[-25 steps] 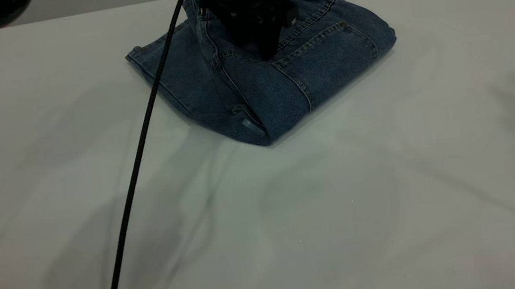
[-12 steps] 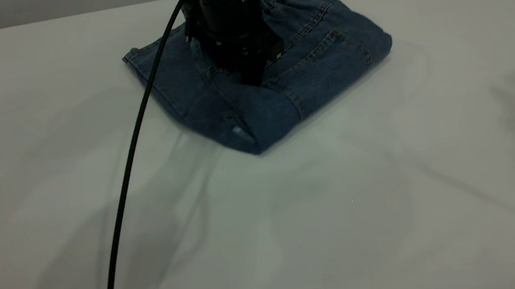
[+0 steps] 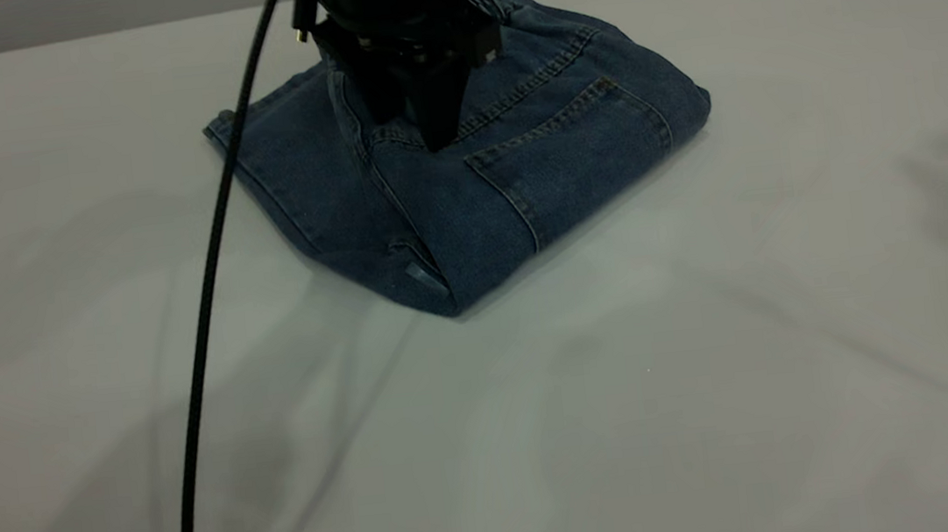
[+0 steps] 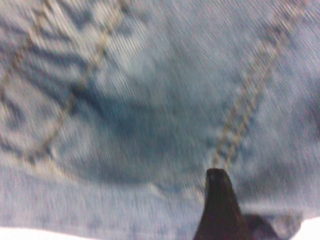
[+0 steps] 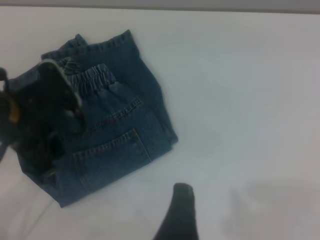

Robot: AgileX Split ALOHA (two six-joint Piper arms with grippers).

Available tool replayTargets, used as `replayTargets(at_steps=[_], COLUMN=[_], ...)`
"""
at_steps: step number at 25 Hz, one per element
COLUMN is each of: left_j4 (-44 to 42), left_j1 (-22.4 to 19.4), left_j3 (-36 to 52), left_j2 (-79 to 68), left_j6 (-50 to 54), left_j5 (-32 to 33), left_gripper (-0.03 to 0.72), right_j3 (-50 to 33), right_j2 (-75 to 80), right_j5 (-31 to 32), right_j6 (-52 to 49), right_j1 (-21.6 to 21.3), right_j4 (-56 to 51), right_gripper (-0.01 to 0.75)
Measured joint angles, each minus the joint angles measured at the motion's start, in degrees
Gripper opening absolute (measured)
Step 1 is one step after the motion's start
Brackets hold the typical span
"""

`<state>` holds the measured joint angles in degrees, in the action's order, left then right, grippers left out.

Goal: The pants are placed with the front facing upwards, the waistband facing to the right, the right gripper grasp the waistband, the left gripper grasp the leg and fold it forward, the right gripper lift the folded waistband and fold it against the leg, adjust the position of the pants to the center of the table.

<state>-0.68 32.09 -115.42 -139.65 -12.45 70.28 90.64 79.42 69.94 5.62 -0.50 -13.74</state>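
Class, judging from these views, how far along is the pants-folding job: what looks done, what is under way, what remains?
Done: the pants lie folded into a compact bundle, back pocket up, waistband tucked on top. In hand: the left gripper presses down on the bundle. The right gripper hangs apart over bare table. Left: the bundle sits toward the far edge, so centring and letting go remain.

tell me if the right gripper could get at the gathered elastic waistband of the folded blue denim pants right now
Probably yes: the right gripper hangs apart over the bare white table, and the gathered elastic waistband lies exposed beside the left gripper.
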Motion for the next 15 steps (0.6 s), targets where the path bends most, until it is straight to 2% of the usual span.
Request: replayTargets(at_steps=[7,12,15], left_j4=[-1.1,-1.7,-5.3], left_j1=[0.0,0.0,0.0], left_j3=[4.5,4.4,4.4], left_j2=[2.6,2.1,2.1], left_j6=[-5.3,-14.9,-21.4], left_j5=[-0.7,-5.7,-8.7], left_gripper=[0.418,0.418,0.418], right_j3=[0.0,0.0,0.0], right_j2=[0.0,0.0,0.0], right_j5=[0.0,0.0,0.0], right_j6=[0.0,0.7,0.7], right_j1=[0.0,0.0,0.0], right_j4=[-0.7,-1.7,-2.0], right_gripper=[0.584,0.584,0.584])
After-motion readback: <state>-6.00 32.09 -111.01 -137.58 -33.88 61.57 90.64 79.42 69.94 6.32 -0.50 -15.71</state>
